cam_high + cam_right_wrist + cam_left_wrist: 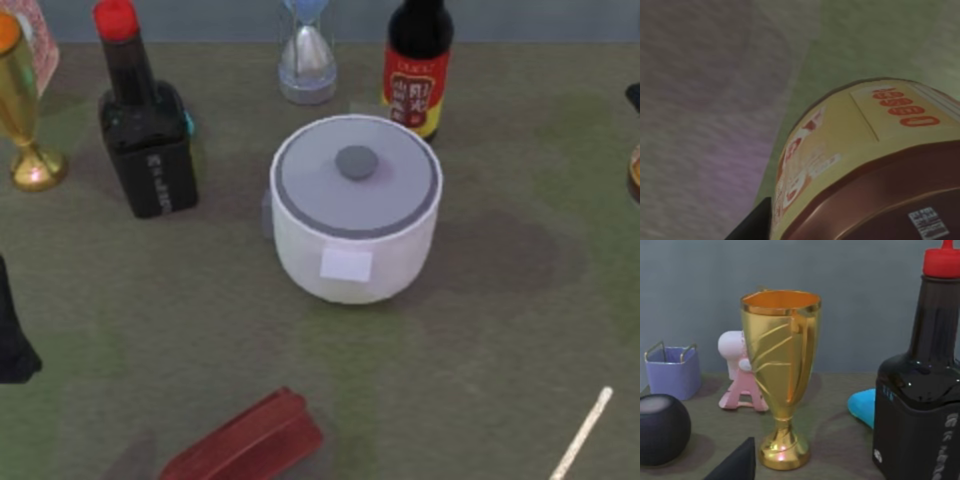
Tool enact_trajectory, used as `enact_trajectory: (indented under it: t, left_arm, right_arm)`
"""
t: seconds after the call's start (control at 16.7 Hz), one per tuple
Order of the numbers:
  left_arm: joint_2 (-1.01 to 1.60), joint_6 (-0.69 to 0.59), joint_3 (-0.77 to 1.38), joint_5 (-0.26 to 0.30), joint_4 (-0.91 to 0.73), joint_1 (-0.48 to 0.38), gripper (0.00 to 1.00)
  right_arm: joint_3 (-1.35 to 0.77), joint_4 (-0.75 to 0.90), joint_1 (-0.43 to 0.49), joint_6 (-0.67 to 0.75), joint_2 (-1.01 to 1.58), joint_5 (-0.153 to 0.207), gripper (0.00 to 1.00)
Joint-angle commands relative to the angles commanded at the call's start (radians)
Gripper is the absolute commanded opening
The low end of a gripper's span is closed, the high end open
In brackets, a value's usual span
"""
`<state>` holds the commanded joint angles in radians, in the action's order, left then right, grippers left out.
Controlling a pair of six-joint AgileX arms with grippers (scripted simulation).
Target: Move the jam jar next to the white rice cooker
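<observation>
Cooker (356,210) is seen mid-table, white, lid on, with bare cloth on its right side. Square soy bottle (147,125) stands well to its left, labelled bottle (417,62) just behind it, gold cup (782,375) at the far left. Jam jar (634,172) is barely caught at the table's right edge; in the right wrist view it fills the lower right of the picture (865,160), very close to the right claw (752,225). Whether that claw is closed on it cannot be told. Left claw (735,465) is parked at the left edge, state also unclear.

Risks, judged: jar dropped if grip is partial; cooker or labelled bottle bumped on approach.
</observation>
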<state>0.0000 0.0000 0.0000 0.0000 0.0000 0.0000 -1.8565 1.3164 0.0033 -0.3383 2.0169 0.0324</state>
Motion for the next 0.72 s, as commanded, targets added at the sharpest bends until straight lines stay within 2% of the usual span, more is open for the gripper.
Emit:
enact_trajectory:
  t: [0.3,0.72]
  left_arm:
    - [0.0,0.0,0.0,0.0,0.0,0.0,1.0]
    - [0.0,0.0,0.0,0.0,0.0,0.0,1.0]
  right_arm:
    - [-0.001,-0.019,0.031,0.07,0.016,-0.007,0.0]
    - [0.03,-0.102,0.199,0.461,0.073,-0.048,0.0]
